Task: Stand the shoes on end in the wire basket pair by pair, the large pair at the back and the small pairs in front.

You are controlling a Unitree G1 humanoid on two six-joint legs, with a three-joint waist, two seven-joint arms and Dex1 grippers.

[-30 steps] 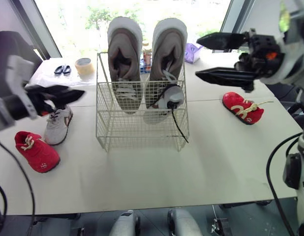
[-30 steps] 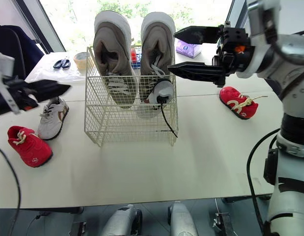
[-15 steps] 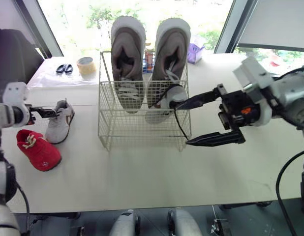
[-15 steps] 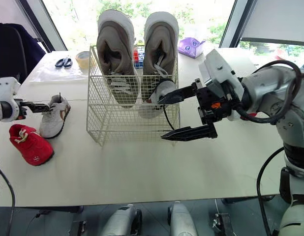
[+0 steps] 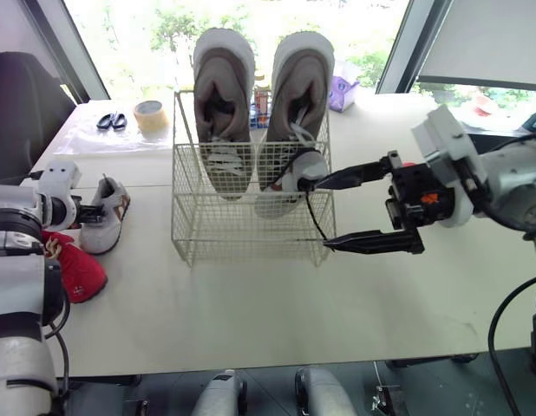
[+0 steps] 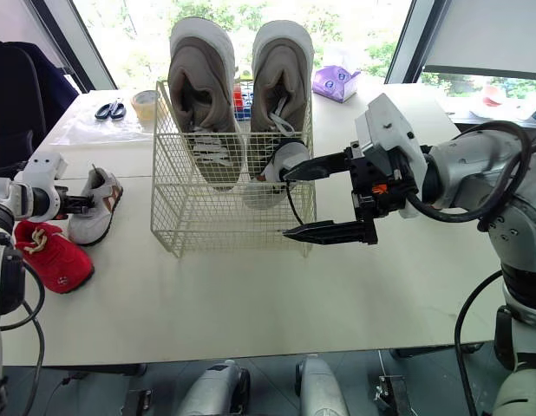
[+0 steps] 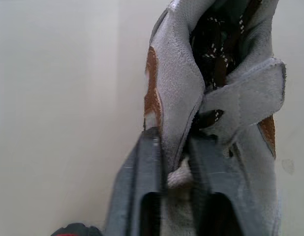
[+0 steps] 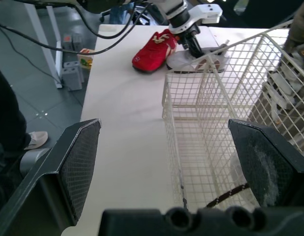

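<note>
One grey shoe in L fingers

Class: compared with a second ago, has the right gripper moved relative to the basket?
Yes. The right gripper has dropped from beside the top rim of the basket to its front right corner.

Fills the middle of the frame with a wide white flat tabletop. Lets bright daylight in through a large dark-framed glass window along the top, green foliage beyond. Shows smooth grey floor below.
</note>
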